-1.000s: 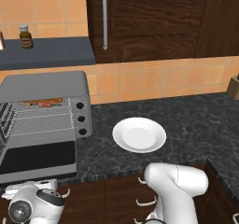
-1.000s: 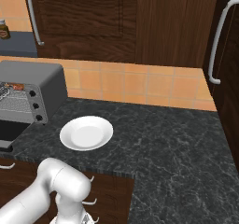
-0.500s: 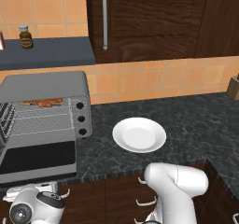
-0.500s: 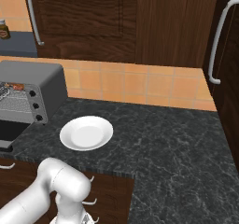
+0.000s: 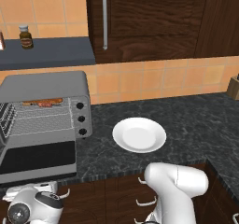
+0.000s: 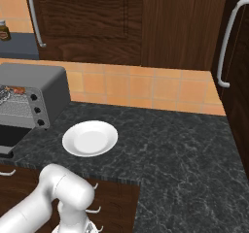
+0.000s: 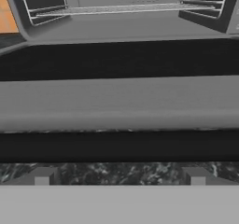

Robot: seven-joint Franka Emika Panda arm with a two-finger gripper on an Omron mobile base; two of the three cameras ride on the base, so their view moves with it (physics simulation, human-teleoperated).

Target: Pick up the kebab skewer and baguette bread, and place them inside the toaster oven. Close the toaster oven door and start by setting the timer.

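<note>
Orange-brown food lay on the toaster oven [image 5: 44, 120] rack, the toaster oven door [image 5: 38, 158] hung down, gripper [image 7: 119, 176] jaws spread wide, timer unset.

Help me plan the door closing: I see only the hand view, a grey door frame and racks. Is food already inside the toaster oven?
Observer: Yes. In the left base view, reddish-brown food lies on the upper rack of the toaster oven. I cannot tell skewer from loaf.
Operator: Anything on the counter to fetch?
Observer: A white plate sits to the right of the oven, apart from it, with nothing on it.
Operator: Where are the knobs?
Observer: Three black knobs run down the oven's front right side, beside the folded-down door.
</note>
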